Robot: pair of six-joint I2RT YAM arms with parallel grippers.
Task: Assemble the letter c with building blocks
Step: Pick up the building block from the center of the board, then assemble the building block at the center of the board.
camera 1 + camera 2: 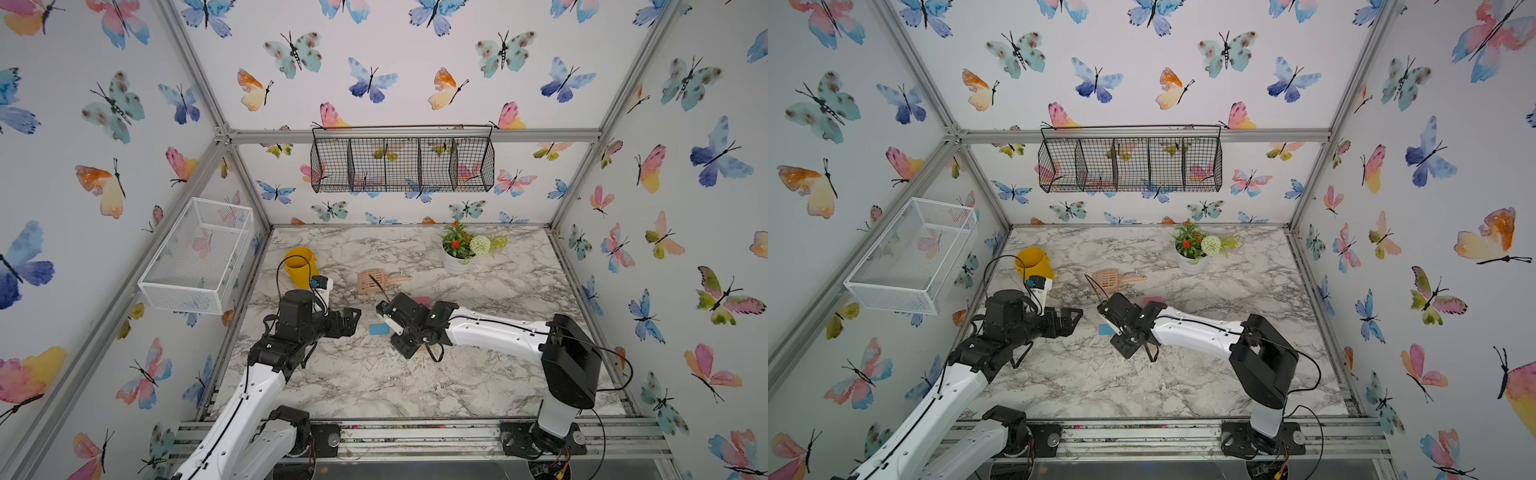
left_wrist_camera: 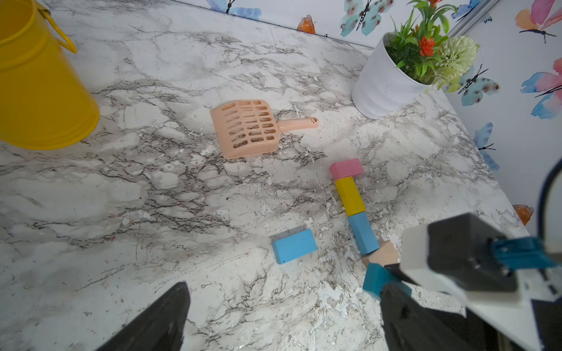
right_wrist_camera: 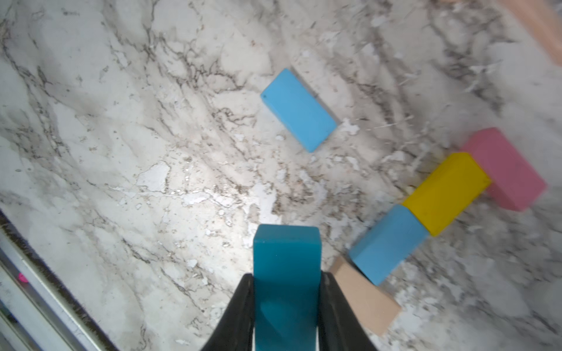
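Observation:
In the right wrist view my right gripper is shut on a teal block, which sticks out past the fingertips just beside a tan block. The tan block, a light blue block, a yellow block and a pink block lie end to end, the pink one set crosswise. Another light blue block lies alone on the marble. My left gripper hangs open over bare marble, short of the loose blue block. I cannot tell whether the teal block touches the table.
A peach slotted scoop lies beyond the blocks. A yellow bucket stands at the back left and a white flower pot at the back right. A white wire basket and a black one hang on the walls.

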